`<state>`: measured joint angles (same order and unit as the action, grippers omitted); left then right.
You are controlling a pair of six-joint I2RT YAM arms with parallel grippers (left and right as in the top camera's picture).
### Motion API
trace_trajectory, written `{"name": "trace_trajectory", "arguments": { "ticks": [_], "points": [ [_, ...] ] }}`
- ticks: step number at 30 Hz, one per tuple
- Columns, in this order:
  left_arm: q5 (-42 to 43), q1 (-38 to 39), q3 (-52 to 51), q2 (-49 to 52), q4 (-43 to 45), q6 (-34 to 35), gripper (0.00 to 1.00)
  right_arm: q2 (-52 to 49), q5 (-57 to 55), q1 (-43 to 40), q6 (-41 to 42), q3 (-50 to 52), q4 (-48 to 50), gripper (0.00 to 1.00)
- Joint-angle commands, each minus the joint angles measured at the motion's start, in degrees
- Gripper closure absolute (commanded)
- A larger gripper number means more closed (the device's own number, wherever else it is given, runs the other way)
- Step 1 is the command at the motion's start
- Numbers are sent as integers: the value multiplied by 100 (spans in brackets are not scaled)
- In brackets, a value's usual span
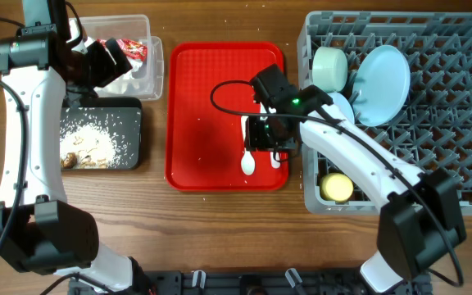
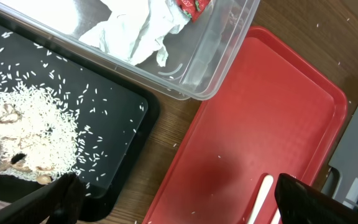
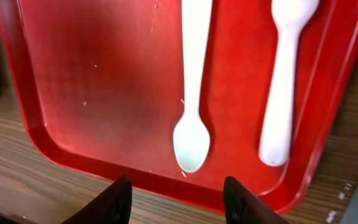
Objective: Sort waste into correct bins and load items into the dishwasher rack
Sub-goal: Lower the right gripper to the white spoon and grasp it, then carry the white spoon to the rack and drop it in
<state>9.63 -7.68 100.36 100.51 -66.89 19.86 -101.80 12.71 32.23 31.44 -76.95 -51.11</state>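
The clear tub (image 1: 150,78) holds the crumpled white napkin (image 2: 135,34) and the red wrapper (image 1: 134,49). The black tray (image 1: 133,135) holds white rice (image 2: 30,118) and brown scraps. My left gripper (image 1: 105,65) is open and empty above the clear tub. The white spoon (image 3: 191,93) and the fork (image 3: 284,93) lie on the red tray (image 1: 211,106). My right gripper (image 1: 267,139) is half open just above them (image 3: 182,202). The grey rack (image 1: 449,123) holds the blue plate (image 1: 383,82), two bowls (image 1: 330,70) and the yellow cup (image 1: 337,187).
The red tray lies between the bins and the rack, with a few loose rice grains on it. Bare wooden table (image 1: 220,233) runs along the front. A black cable (image 1: 228,98) loops over the tray from the right arm.
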Motion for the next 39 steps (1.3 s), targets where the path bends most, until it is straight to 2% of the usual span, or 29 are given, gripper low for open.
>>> {"name": "trace_trajectory", "arguments": {
  "ticks": [1,5,13,16,18,19,20,24,28,33,35,37,39],
  "points": [
    [-31,-33,48,-52,-2,-11,0,-546,201,11,177,44,96,51],
    [-33,-33,48,-52,-2,-11,0,-1180,240,24,153,44,358,51],
    [-31,-33,48,-52,-2,-11,0,-1635,348,133,175,42,940,57],
    [-33,-33,48,-52,-2,-11,0,-1871,234,313,195,42,1043,66],
    [-33,-33,48,-52,-2,-11,0,-1974,20,439,339,42,1056,79],
    [-31,-33,48,-52,-2,-11,0,-2004,-55,498,352,42,1060,90],
    [-33,-33,48,-52,-2,-11,0,-2004,-105,520,356,39,1049,96],
    [-33,-33,48,-52,-2,-11,0,-1978,-114,476,450,-107,911,96],
    [-31,-33,48,-52,-2,-11,0,-1572,-162,337,50,-629,225,96],
    [-33,-33,48,-52,-2,-11,0,-293,-1609,28,-181,-1961,-1375,96],
    [-31,-33,48,-52,-2,-11,0,323,-2109,-291,-772,-2170,-1613,96],
    [-33,-33,48,-52,-2,-11,0,909,-2603,-791,-1871,-2166,-1792,96],
    [-33,-33,48,-52,-2,-11,0,1019,-3250,-1147,-1969,-2162,-2022,96]
  ]
}}
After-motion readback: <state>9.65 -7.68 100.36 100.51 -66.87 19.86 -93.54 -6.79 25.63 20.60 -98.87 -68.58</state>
